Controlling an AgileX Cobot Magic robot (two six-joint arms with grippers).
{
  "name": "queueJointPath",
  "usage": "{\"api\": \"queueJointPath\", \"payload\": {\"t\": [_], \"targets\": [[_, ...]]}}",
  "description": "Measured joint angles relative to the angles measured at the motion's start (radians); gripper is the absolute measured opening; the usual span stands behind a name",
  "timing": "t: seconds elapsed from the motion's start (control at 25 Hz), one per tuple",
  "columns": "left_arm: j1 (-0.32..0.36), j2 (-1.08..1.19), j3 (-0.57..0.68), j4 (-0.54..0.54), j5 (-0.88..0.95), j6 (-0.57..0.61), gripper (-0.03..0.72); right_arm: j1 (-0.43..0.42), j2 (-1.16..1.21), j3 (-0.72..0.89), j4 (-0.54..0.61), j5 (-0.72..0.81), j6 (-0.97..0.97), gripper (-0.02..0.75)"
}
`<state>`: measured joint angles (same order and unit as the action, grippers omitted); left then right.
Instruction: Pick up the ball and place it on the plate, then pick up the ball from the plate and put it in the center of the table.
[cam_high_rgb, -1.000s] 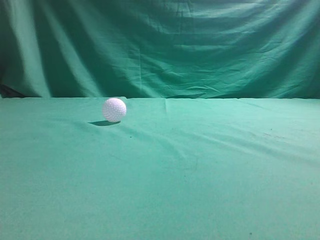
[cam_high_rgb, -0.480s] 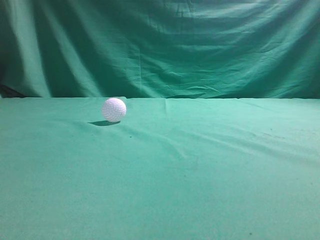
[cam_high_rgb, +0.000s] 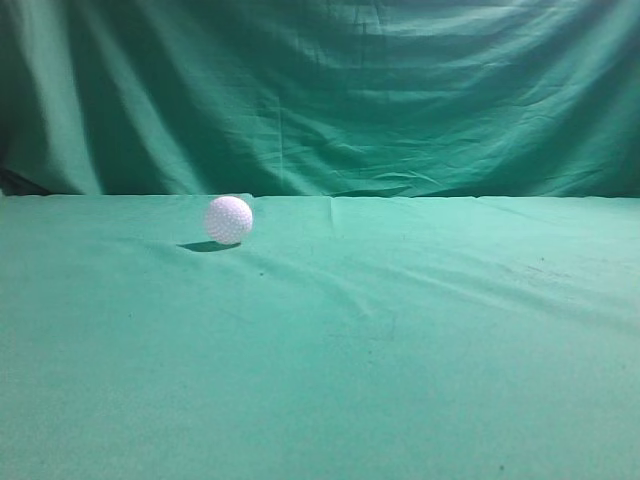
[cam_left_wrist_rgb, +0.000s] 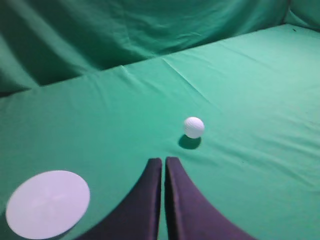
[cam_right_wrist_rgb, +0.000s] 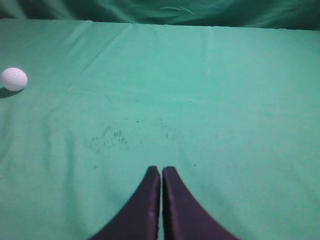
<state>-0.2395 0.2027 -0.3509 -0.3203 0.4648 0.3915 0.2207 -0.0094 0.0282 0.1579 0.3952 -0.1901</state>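
The white dimpled ball (cam_high_rgb: 228, 219) rests on the green table (cam_high_rgb: 400, 350), left of middle and toward the back. It also shows in the left wrist view (cam_left_wrist_rgb: 194, 127) and at the left edge of the right wrist view (cam_right_wrist_rgb: 13, 79). A flat white round plate (cam_left_wrist_rgb: 47, 203) lies on the cloth at the lower left of the left wrist view. My left gripper (cam_left_wrist_rgb: 163, 161) is shut and empty, a short way short of the ball. My right gripper (cam_right_wrist_rgb: 161, 170) is shut and empty, far to the right of the ball. Neither gripper shows in the exterior view.
A draped green cloth backdrop (cam_high_rgb: 330, 90) hangs behind the table's far edge. The cloth on the table has low wrinkles (cam_high_rgb: 330, 285) and some dark specks (cam_right_wrist_rgb: 107, 136) near the middle.
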Motion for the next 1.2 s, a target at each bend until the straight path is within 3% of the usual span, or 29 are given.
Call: {"api": "queueJointPath", "payload": {"t": [0.12,0.44,0.72,1.2], "targets": [[0.056,-0.080,0.026,0.029,-0.004,0.000,0.000,0.000,0.000,0.000,0.000,0.000,0.000,0.000],[0.245,-0.212,0.250,0.048,-0.007,-0.002,0.000,0.000,0.000,0.000,0.000,0.002,0.000,0.000],[0.254,-0.212,0.369,0.053,-0.098,-0.002,0.000,0.000,0.000,0.001,0.000,0.004,0.000,0.000],[0.254,-0.213,0.372,0.083,-0.105,-0.002,0.000,0.000,0.000,0.001,0.000,0.004,0.000,0.000]]}}
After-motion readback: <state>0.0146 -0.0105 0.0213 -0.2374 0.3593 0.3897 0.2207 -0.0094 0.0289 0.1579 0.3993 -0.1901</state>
